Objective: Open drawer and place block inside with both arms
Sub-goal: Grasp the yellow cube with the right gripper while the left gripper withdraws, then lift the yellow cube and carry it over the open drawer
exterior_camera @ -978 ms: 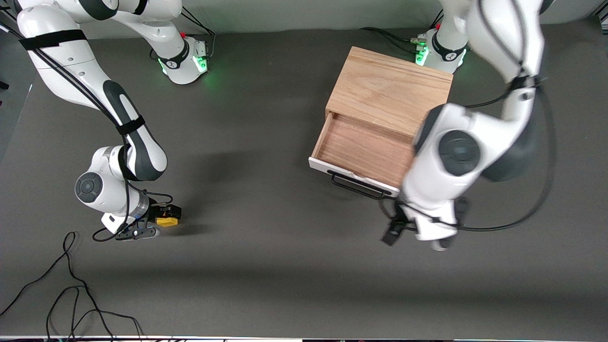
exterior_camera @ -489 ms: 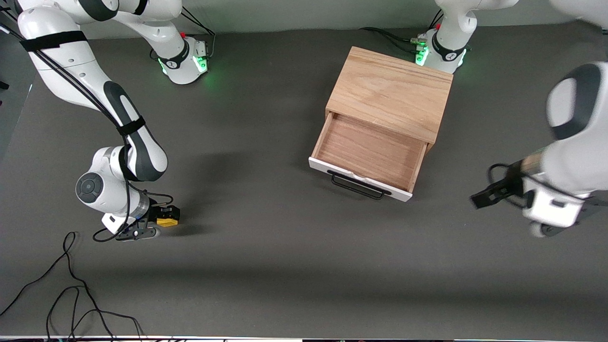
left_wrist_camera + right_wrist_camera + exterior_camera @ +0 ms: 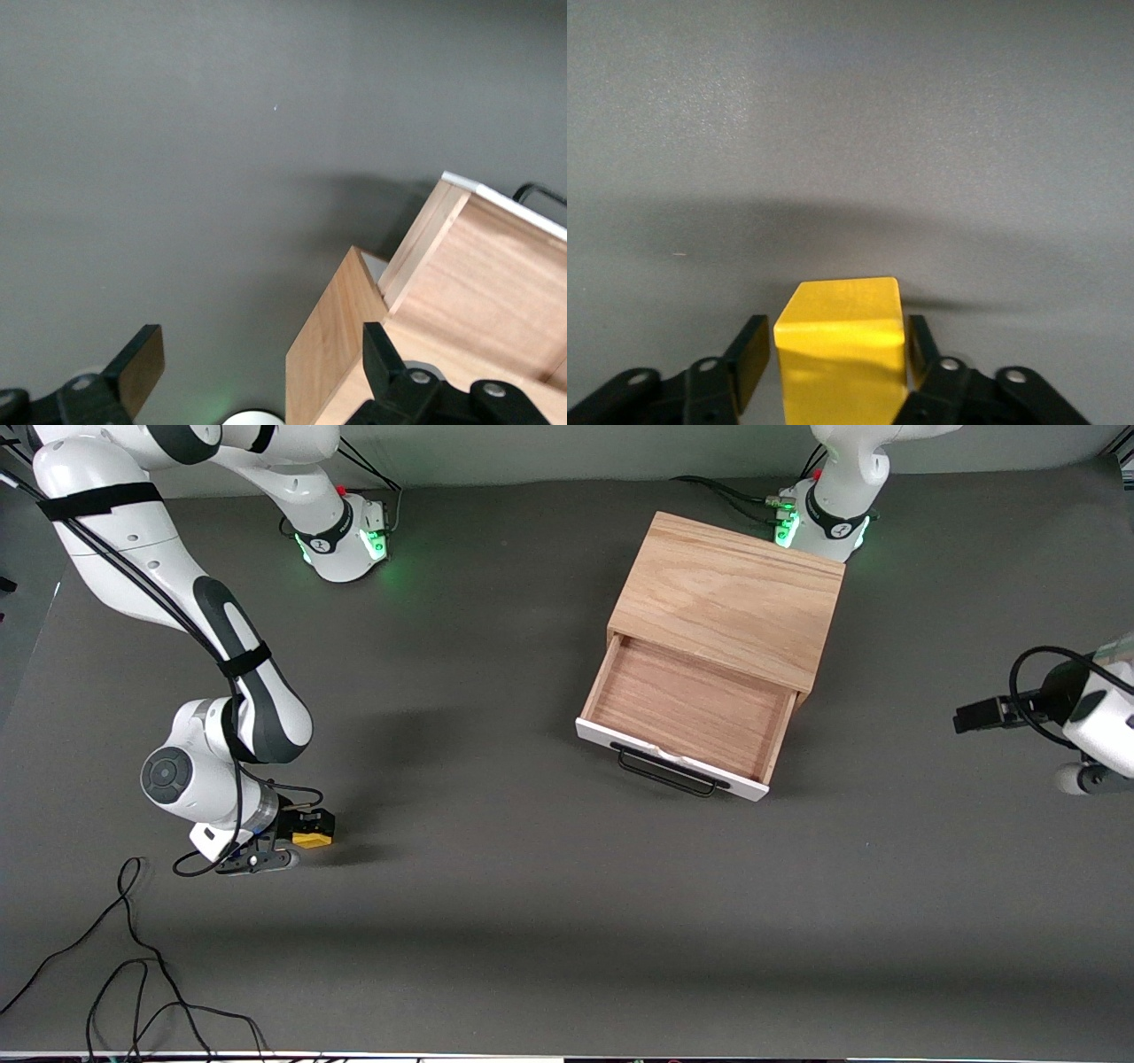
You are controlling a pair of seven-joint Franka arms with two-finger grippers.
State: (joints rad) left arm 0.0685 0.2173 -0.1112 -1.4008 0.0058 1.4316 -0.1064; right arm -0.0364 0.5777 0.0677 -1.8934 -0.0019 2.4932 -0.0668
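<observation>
The drawer stands pulled out of the oak cabinet, its wood interior bare and its black handle toward the front camera. The yellow block rests on the table at the right arm's end. My right gripper is closing on it; in the right wrist view the fingers are on both sides of the block. My left gripper hangs open and empty over the table's left-arm end, beside the cabinet. The left wrist view shows its gripper, the cabinet and the drawer.
Loose black cables lie on the mat near the front corner at the right arm's end. The green-lit arm bases stand along the table's back edge, one right by the cabinet.
My left arm has swung away from in front of the drawer toward the left-arm end of the table. The drawer stays open. The right gripper and block have not moved.
</observation>
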